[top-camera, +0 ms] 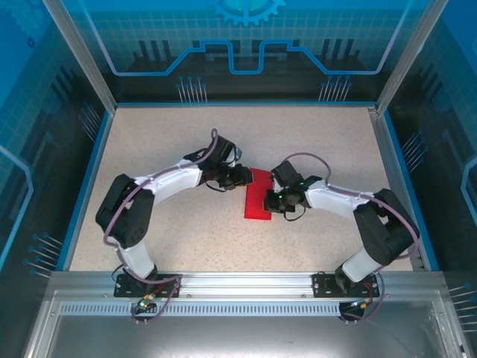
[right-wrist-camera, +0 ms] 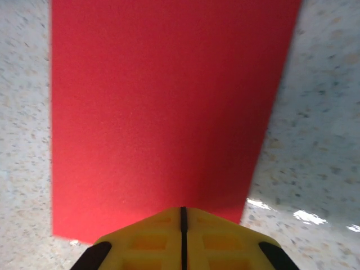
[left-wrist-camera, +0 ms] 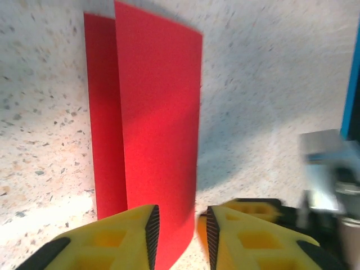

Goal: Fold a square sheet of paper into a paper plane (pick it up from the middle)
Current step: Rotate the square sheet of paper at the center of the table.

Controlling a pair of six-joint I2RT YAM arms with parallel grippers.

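Note:
The square sheet of paper (top-camera: 258, 200) lies folded into a narrow red rectangle at mid-table. In the left wrist view the paper (left-wrist-camera: 160, 112) has a raised upper layer, with a strip of lower layer showing on its left. My left gripper (top-camera: 242, 177) is at the paper's far end, open, and the raised layer's edge runs between its yellow fingers (left-wrist-camera: 181, 219). My right gripper (top-camera: 276, 200) is at the paper's right side, shut. Its closed tips (right-wrist-camera: 183, 211) sit over the near edge of the red sheet (right-wrist-camera: 163, 112), with nothing between them.
The speckled tabletop (top-camera: 179, 142) is ringed by a blue rim (top-camera: 83, 186) and clear enclosure walls. The right gripper's yellow fingers (left-wrist-camera: 250, 207) appear blurred just right of the left gripper's fingers, very close to them.

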